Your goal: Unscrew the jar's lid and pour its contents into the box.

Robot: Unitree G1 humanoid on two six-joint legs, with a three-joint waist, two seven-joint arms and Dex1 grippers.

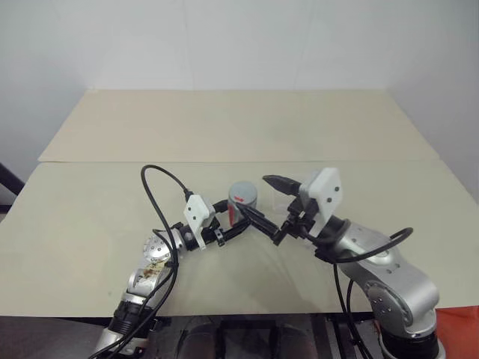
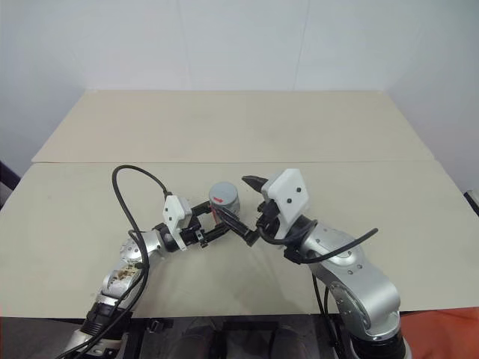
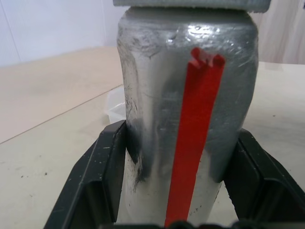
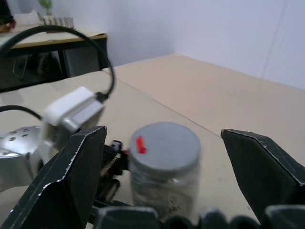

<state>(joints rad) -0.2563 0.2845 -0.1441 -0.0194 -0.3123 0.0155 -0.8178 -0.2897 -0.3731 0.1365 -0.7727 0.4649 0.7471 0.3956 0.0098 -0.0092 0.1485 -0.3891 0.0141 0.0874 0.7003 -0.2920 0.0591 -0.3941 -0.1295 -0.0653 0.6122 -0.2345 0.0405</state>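
- the left tool (image 1: 233,219) is clenched on the jar (image 1: 241,203), one black finger (image 3: 90,181) pressed against each side of its silver-grey body; the jar stands upright in that grip, near the middle of the front surface (image 1: 90,217)
- a red strip runs up the side of the jar that faces the left wrist; the jar's skin looks wrinkled and shiny there
- the lid (image 4: 164,145) sits on top of the jar, flat and grey, with a small red mark near its edge
- the right tool (image 4: 164,162) is released, its two black fingers spread wide; in the right wrist view the jar and lid stand between them, with a gap on each side; the fingers touch neither
- in the head views the right tool sits just beside the jar on the robot's right, pointing toward the left tool
- the box (image 3: 114,105), clear plastic, shows as a pale rounded edge on the surface behind the jar; most of it is hidden
- a second pale surface lies beyond the seam, farther back
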